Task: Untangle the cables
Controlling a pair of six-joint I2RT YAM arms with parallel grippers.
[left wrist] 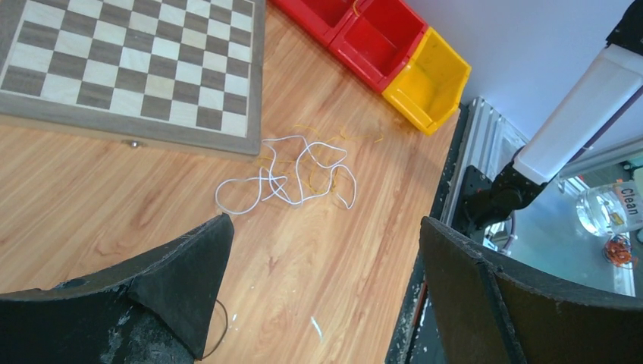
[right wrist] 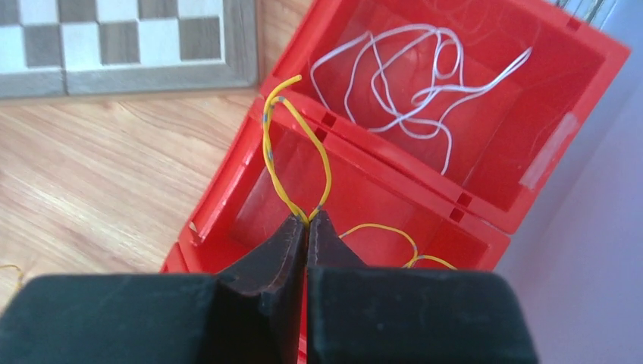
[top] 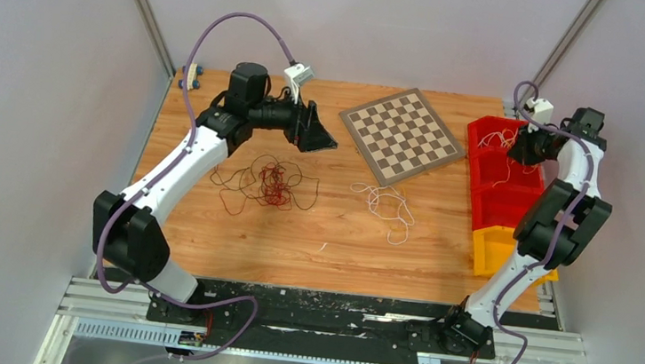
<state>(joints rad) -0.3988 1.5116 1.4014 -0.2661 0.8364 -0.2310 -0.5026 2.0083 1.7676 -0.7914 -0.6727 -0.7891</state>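
Cables lie on the table around the chessboard: red-brown tangle left of it, white loop below it. Right of it, above the red bins, the right tool clamps 1 yellow cable. The left tool, left of it, gapes empty.

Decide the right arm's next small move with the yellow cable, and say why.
Probably open the right gripper and let the yellow cable fall into the red bin beneath: the shut jaws pinch its loop over that bin, part of it already lies inside, and a white cable lies in the neighbouring bin.
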